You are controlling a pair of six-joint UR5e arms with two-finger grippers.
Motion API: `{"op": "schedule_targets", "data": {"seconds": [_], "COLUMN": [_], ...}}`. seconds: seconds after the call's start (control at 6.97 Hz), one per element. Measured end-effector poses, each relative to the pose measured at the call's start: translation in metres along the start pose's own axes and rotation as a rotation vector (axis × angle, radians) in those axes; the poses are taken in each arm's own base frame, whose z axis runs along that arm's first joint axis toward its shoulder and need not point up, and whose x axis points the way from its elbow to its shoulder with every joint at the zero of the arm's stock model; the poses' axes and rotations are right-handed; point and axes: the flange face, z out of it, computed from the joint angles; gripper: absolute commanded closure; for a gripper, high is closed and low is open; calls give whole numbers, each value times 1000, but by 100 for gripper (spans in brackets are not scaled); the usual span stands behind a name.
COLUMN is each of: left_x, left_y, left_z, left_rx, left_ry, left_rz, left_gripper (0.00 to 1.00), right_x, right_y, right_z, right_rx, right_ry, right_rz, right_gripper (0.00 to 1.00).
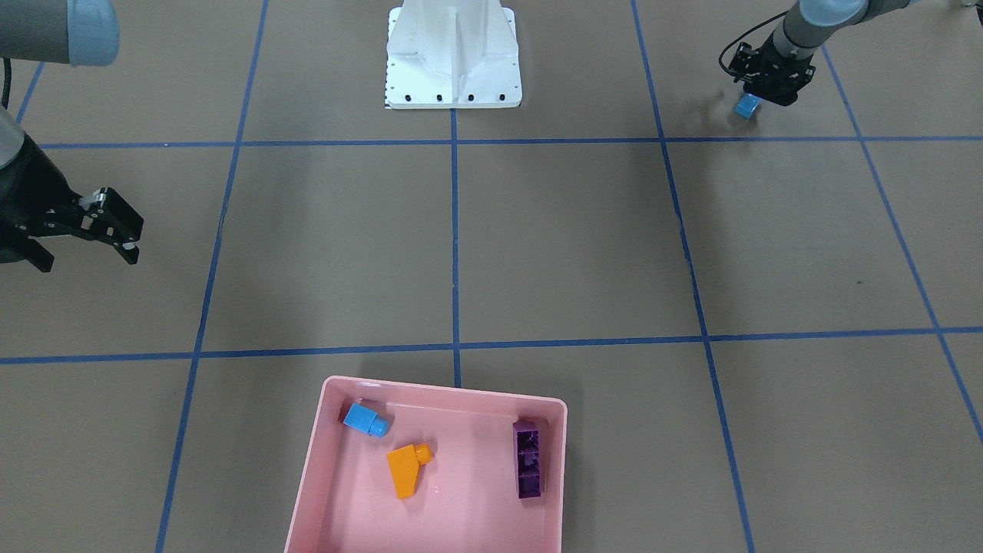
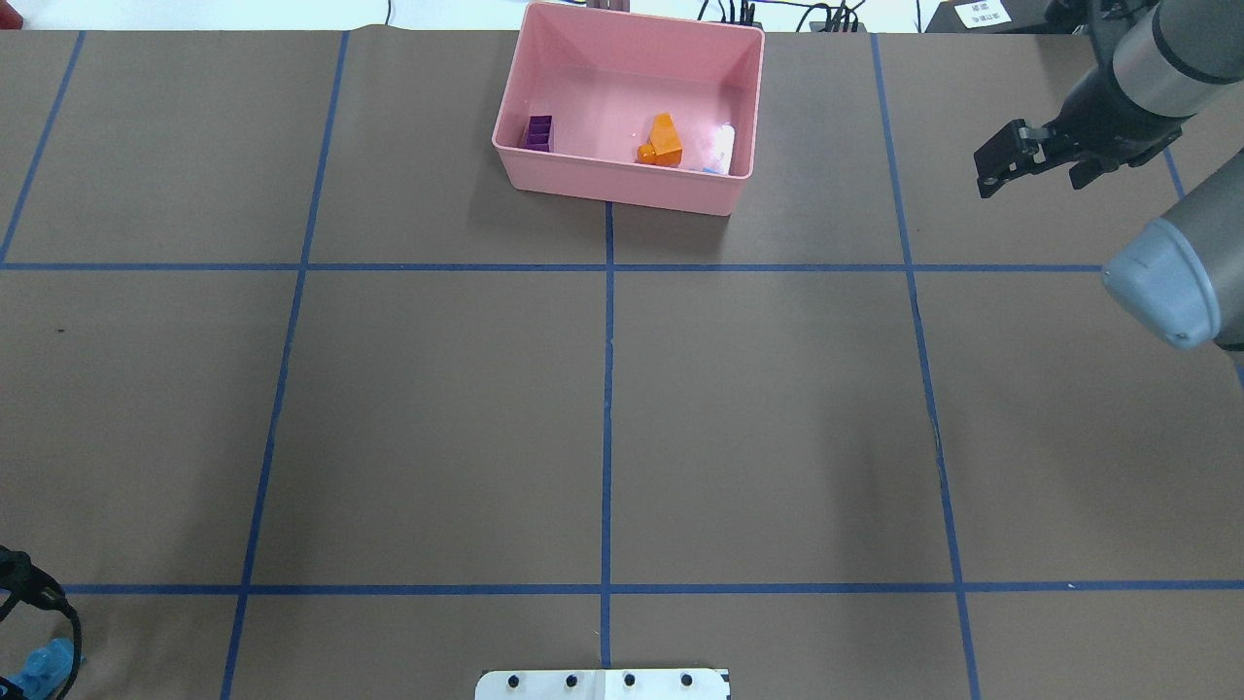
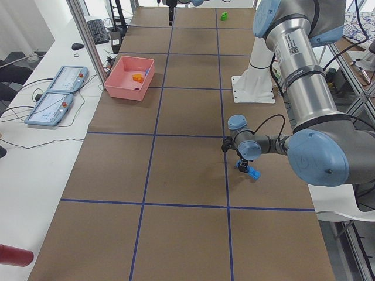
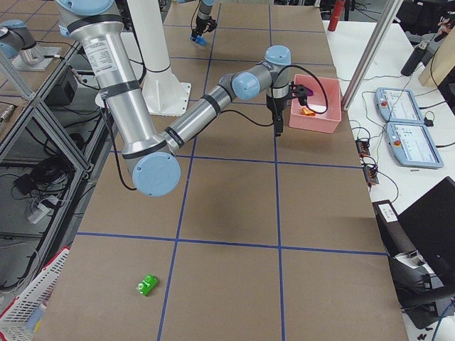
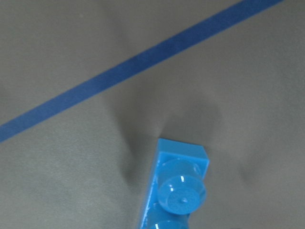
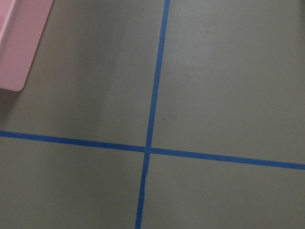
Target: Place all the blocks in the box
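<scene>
Three in box (image 1: 445, 392); left gripper (image 1: 755, 97) at long blue bar (image 1: 746, 107), fingers' state unclear; right gripper (image 1: 86, 259) fingers open; green brick (image 4: 147, 285) outstanding.

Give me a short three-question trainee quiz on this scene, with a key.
1. How many blocks lie in the box? A two, B three, C five.
2. True or false: the green brick lies on the table, outside the box.
3. Fill in: the right gripper is ___ and holds nothing.
Key: 1 B (blue cube, orange brick, purple brick); 2 true; 3 open.
</scene>
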Motion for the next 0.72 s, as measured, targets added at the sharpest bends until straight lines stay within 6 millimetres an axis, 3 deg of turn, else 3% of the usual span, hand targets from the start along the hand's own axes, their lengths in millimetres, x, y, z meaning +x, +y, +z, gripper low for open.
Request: {"op": "schedule_targets", "data": {"seconds": [0.29,0.72], "left_x": [9,19], "left_y": [2,17], "left_z": [1,-41], "left_rx": [-5,-2], "left_ry": [13,72], "left_rz": [21,-4], "left_gripper": [100,100], "right_x": [25,71], "right_y": [14,45], "right_z": [-1,-13], "right_rx": [-74,-190], "right_ry": [41,102], "right_rz": [-30,-112], "right_gripper": [1,1]}}
